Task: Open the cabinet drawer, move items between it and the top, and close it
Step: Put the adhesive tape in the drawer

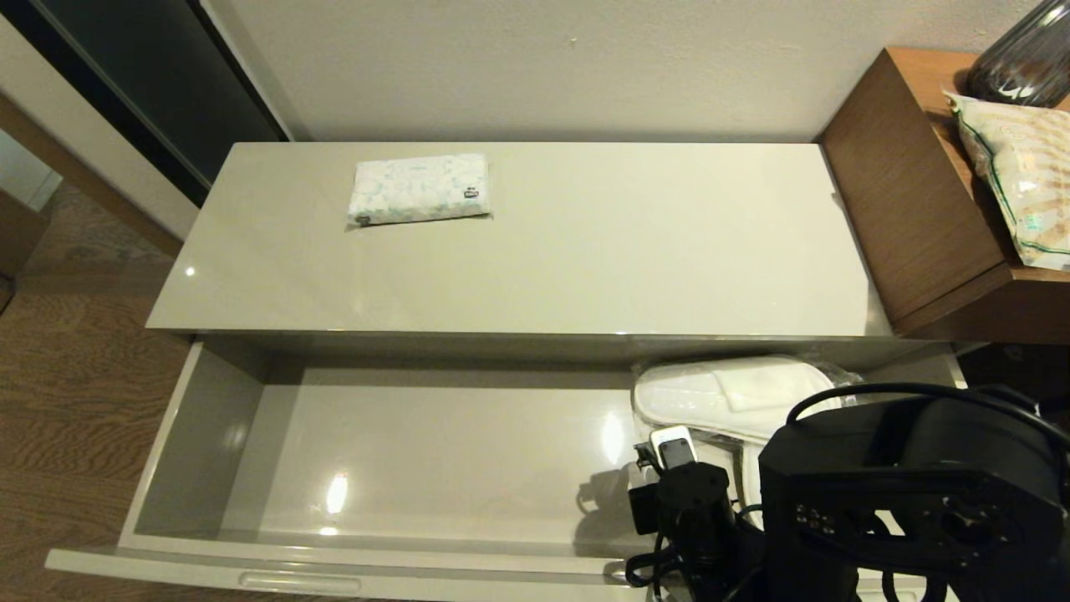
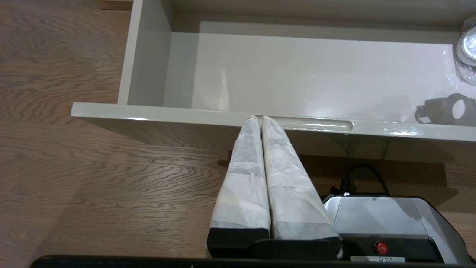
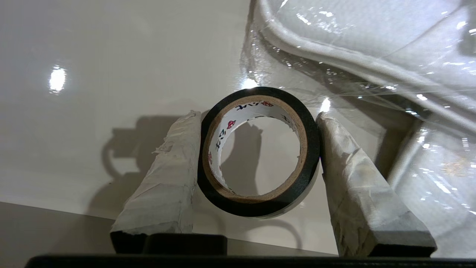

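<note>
The cabinet drawer stands pulled out, its floor bare on the left. At its right end lie white slippers in clear plastic bags. My right gripper hangs over the drawer floor beside them, shut on the small black tape roll, which casts a shadow below. A white tissue pack rests on the top, back left. My left gripper is shut and empty, tips at the drawer's front edge by an oblong notch.
A brown wooden side unit stands at the right, carrying a beige green-edged bag and a dark glass vessel. Wooden floor lies left of and before the drawer. The robot's base sits below the drawer front.
</note>
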{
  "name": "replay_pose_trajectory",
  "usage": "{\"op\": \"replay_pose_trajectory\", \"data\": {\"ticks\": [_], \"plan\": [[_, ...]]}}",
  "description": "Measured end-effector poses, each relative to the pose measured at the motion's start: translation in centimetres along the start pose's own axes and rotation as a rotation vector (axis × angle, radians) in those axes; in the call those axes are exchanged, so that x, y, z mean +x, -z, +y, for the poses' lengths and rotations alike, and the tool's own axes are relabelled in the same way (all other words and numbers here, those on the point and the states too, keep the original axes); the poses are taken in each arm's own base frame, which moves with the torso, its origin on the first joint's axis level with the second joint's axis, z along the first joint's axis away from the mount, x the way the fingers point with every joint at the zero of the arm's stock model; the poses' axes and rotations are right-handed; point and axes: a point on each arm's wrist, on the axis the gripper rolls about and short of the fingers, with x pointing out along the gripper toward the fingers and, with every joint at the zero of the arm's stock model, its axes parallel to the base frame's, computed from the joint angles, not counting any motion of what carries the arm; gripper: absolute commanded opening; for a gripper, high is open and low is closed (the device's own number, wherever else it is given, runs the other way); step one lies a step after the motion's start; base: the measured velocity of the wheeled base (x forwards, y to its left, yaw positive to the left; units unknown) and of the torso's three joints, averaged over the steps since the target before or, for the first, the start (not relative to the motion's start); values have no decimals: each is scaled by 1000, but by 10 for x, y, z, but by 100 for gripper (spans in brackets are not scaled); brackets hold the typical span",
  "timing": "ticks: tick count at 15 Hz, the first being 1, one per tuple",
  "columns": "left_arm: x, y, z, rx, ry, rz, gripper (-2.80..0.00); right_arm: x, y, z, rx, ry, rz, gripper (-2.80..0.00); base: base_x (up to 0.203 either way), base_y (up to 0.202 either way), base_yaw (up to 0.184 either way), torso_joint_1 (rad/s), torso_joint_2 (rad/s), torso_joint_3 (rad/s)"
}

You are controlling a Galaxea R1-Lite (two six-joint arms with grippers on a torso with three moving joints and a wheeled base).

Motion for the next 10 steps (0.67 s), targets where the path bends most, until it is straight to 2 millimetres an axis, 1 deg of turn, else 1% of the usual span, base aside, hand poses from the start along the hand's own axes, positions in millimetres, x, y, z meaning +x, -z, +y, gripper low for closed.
{"op": "replay_pose_trajectory", "data": {"ticks": [2, 6, 7, 10], "plan": [[0, 0, 0, 0, -1, 0, -280, -5, 5, 4, -25, 2, -22, -280, 0, 0, 0, 0, 0, 0], [0, 0, 0, -1, -1, 0, -280, -8, 10, 5, -53, -3, -19, -280, 0, 0, 0, 0, 0, 0], [0, 0, 0, 0, -1, -1, -280, -8, 9, 4, -63, -3, -20, 0, 0, 0, 0, 0, 0, 0], [0, 0, 0, 0, 0, 0, -280, -10, 7, 4, -68, -4, -22, 0, 0, 0, 0, 0, 0, 0]]}}
